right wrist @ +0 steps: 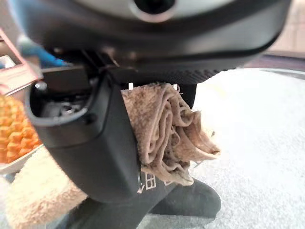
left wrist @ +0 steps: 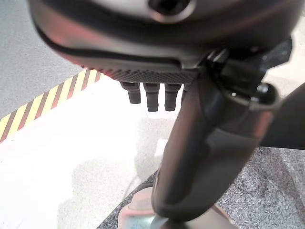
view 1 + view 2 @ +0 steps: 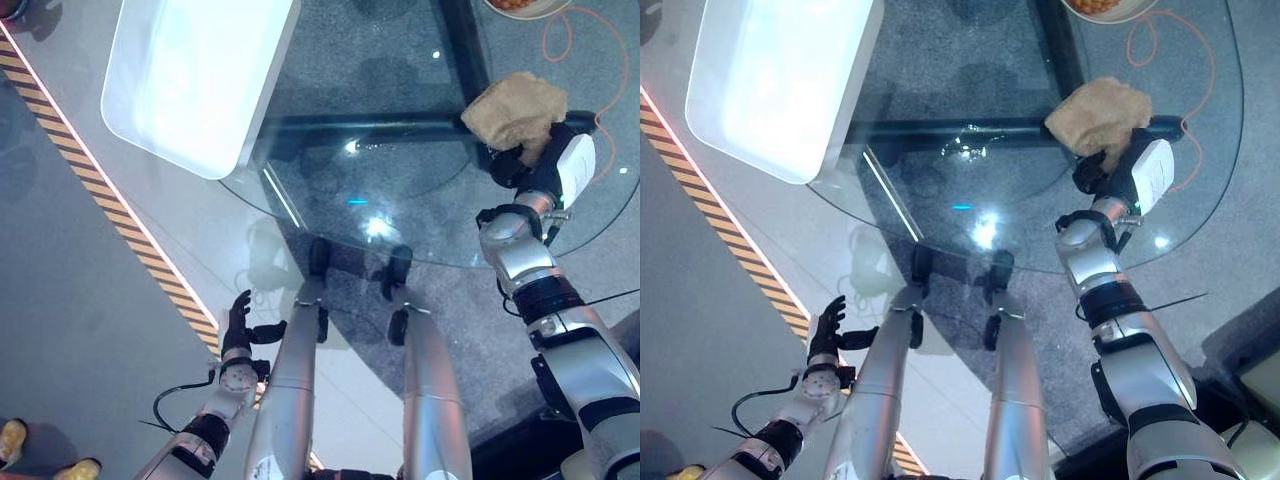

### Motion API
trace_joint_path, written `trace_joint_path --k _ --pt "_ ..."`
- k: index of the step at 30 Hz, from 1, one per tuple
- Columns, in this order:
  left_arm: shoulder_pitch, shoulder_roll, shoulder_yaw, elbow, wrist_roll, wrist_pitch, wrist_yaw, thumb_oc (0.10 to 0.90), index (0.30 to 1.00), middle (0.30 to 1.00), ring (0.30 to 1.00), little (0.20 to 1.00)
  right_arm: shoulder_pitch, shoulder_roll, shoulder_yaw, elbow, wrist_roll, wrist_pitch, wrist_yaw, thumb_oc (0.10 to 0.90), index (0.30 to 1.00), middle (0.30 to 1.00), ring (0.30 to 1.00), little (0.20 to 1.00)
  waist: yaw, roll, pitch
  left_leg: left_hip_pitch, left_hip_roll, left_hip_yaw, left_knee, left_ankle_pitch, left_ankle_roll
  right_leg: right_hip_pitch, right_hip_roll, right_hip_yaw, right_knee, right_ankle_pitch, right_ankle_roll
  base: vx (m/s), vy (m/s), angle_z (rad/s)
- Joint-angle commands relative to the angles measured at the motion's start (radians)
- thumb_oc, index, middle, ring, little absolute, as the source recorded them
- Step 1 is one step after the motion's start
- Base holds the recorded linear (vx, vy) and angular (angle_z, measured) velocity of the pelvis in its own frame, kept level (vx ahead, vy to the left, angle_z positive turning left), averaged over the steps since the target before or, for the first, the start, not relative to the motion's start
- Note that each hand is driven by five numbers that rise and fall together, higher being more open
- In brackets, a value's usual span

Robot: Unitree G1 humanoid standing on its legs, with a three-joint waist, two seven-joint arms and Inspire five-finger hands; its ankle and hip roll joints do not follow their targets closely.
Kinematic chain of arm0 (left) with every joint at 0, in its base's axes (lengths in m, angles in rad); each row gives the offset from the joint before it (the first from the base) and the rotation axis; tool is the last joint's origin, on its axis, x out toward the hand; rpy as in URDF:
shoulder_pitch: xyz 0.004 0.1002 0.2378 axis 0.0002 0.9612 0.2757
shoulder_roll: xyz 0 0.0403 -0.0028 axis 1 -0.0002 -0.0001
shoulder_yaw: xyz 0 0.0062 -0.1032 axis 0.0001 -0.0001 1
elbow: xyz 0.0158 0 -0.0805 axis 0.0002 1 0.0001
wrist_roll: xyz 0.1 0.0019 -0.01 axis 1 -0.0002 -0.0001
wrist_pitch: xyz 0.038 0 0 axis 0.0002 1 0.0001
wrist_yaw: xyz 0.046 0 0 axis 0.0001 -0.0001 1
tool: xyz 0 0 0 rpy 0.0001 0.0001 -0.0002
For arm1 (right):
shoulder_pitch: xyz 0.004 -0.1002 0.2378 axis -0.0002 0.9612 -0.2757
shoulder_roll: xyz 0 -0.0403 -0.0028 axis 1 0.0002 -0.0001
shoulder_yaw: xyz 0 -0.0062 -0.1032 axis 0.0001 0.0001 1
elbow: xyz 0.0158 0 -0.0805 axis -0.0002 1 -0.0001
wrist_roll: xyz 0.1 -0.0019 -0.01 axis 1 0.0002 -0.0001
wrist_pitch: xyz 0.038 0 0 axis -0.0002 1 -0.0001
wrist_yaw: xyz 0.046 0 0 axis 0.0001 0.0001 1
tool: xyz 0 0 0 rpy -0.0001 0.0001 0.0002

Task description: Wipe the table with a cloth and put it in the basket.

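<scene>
A crumpled tan cloth (image 3: pixel 513 108) lies on the far right part of the round glass table (image 3: pixel 400 215). My right hand (image 3: pixel 537 165) grips the cloth's near edge. In the right wrist view a thick fold of the cloth (image 1: pixel 167 129) is pinched between the thumb and the curled fingers (image 1: pixel 190 95). My left hand (image 3: pixel 238 322) hangs low beside the table's near left edge, off the glass, fingers straight and holding nothing. The left wrist view has its fingertips (image 2: pixel 152 98) over pale floor.
A large white rounded rectangular tray-like surface (image 3: pixel 200 80) overlaps the table's far left. A bowl with a pineapple (image 3: pixel 520 5) sits at the far right, an orange cord (image 3: pixel 590 60) beside it. Yellow-black floor tape (image 3: pixel 100 190) runs on the left. A person's shoes (image 3: pixel 12 440) stand at the lower left.
</scene>
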Motion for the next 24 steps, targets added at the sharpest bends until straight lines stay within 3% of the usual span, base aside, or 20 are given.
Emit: trace_joint_path --k 1,11,24 --pt "0.085 -0.083 -0.061 -0.083 0.002 -0.053 -0.011 0.800 0.900 0.900 0.900 0.900 -0.072 0.156 0.207 -0.112 -0.045 -0.035 0.281 0.100 0.300 0.300 0.300 0.200 0.072 0.057 0.012 0.043 -0.075 0.079 -0.003 -0.029 0.104 0.009 0.007 0.002 0.016 0.061 0.014 0.00 0.000 0.00" --pt "0.068 -0.085 -0.065 -0.089 0.005 -0.033 -0.015 0.800 0.900 0.900 0.900 0.900 -0.082 0.251 0.293 -0.141 -0.146 -0.002 0.378 0.100 0.300 0.300 0.300 0.200 0.097 0.054 0.012 0.051 -0.077 0.066 -0.012 -0.017 0.096 0.027 -0.010 -0.027 0.016 0.057 0.017 0.00 -0.008 0.02" --pt "0.062 -0.086 -0.077 -0.100 0.012 -0.023 -0.007 0.800 0.900 0.900 0.900 0.900 -0.048 0.320 0.376 -0.170 -0.197 -0.024 0.472 0.100 0.300 0.300 0.300 0.200 0.115 0.041 0.012 0.048 -0.077 0.052 -0.015 -0.010 0.091 0.033 -0.023 -0.053 0.012 0.055 0.019 0.00 -0.009 0.02"
